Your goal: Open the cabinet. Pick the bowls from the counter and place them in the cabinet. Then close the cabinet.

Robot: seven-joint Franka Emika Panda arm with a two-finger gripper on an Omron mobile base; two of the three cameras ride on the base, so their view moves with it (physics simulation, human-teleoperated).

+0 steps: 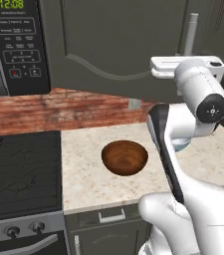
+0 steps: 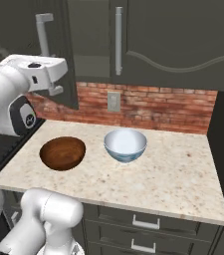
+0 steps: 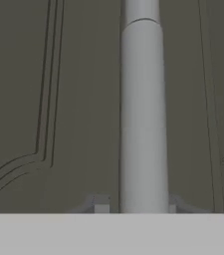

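Note:
The cabinet's left door [image 2: 58, 30] stands swung out towards me, with the dark inside [image 2: 89, 45] showing beside it. Its grey bar handle [image 3: 142, 114] runs straight up between my fingertips [image 3: 101, 204]. My gripper [image 3: 137, 204] sits around the handle with the jaws slightly apart and a thin gap on the left side. In the base views the hand [image 1: 183, 67] [image 2: 39, 67] is up at that handle [image 1: 190, 32] [image 2: 44, 32]. On the counter [image 2: 173, 174] sit the brown wooden bowl [image 1: 125, 157] [image 2: 62, 152] and the white bowl [image 2: 125, 144], which my arm partly hides [image 1: 181, 145].
The right cabinet door [image 2: 183, 35] is shut, its handle [image 2: 118, 40] vertical. A black microwave [image 1: 14, 45] hangs at the left above the black stovetop [image 1: 19, 169]. Brick backsplash [image 2: 153, 107] with an outlet [image 2: 113, 101] runs behind the counter. Drawers [image 2: 143, 224] lie below.

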